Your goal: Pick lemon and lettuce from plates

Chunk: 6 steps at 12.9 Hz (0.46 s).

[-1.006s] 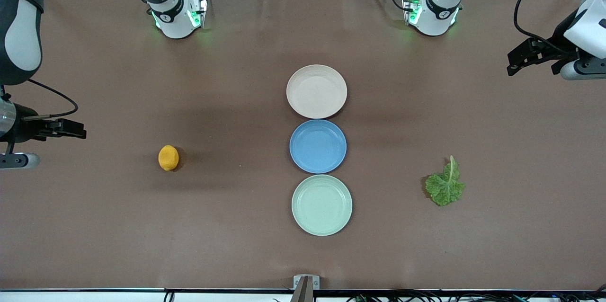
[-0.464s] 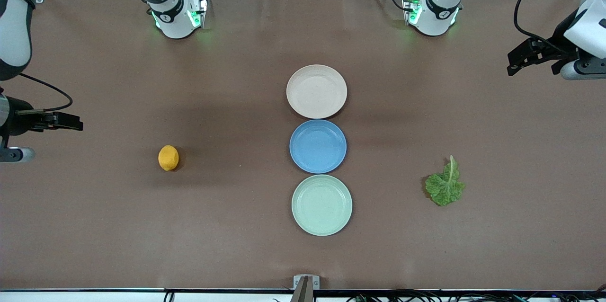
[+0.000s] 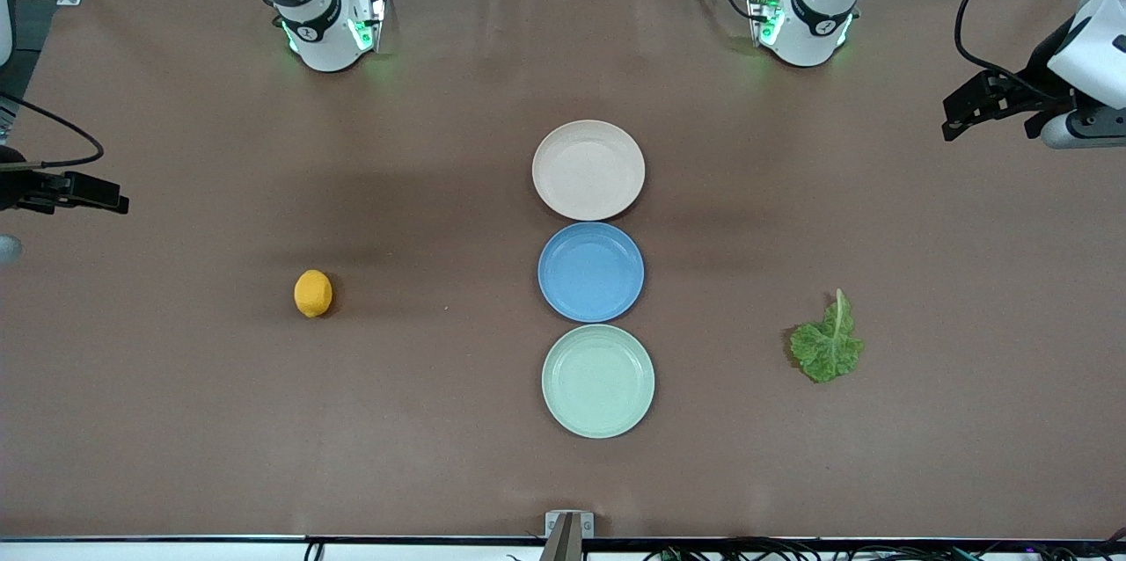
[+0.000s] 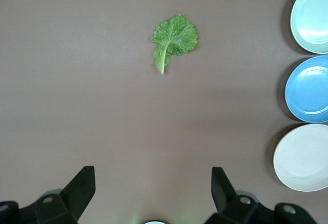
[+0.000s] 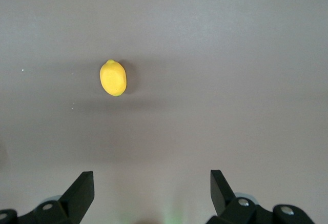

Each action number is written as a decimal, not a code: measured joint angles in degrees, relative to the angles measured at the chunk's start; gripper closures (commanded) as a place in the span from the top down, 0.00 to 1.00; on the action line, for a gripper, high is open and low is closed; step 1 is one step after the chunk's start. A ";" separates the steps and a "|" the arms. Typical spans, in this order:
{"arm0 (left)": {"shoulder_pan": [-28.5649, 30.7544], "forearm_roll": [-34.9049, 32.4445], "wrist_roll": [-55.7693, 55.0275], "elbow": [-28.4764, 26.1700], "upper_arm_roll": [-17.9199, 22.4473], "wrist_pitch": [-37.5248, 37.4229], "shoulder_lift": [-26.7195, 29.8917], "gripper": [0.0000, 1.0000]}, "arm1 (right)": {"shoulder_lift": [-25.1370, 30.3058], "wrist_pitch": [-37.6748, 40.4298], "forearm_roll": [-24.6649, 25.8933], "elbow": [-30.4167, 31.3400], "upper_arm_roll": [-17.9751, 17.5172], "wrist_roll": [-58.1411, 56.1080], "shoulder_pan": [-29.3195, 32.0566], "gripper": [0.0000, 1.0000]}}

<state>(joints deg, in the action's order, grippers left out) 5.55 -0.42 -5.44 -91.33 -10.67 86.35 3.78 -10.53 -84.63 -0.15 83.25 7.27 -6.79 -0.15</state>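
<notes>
1. Three plates (image 3: 588, 170) (image 3: 597, 381) are bare; the lemon (image 3: 312, 293) and lettuce (image 3: 827, 346) lie on the table.
2. Both the left gripper (image 4: 152, 193) and right gripper (image 5: 151, 193) are held wide, empty.
3. A needless re-grasp could be triggered.

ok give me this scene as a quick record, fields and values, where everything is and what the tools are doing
lemon: on the bare table, toward the right arm's end, on no plate
lettuce: on the bare table, toward the left arm's end, on no plate
beige plate: empty, farthest from the front camera
blue plate: empty, middle of the row
green plate: empty, nearest the front camera
left tool: open, empty, above the table at the left arm's end
right tool: open, empty, above the table at the right arm's end
</notes>
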 measured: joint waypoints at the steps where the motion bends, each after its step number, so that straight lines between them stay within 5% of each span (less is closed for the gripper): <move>1: 0.00 0.00 0.00 -0.01 0.00 0.00 0.00 1.00 | 0.85 -0.48 -0.06 1.20 -0.12 0.00 0.00 1.00; 6: 0.00 0.00 0.00 -0.08 0.01 0.00 -0.03 1.00 | 5.30 -1.01 -0.23 5.34 -1.65 2.00 -0.03 1.00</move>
<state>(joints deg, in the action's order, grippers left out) 5.55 -0.42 -5.44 -91.42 -10.66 86.35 3.75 -5.23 -85.64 -0.38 88.59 5.62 -4.79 -0.18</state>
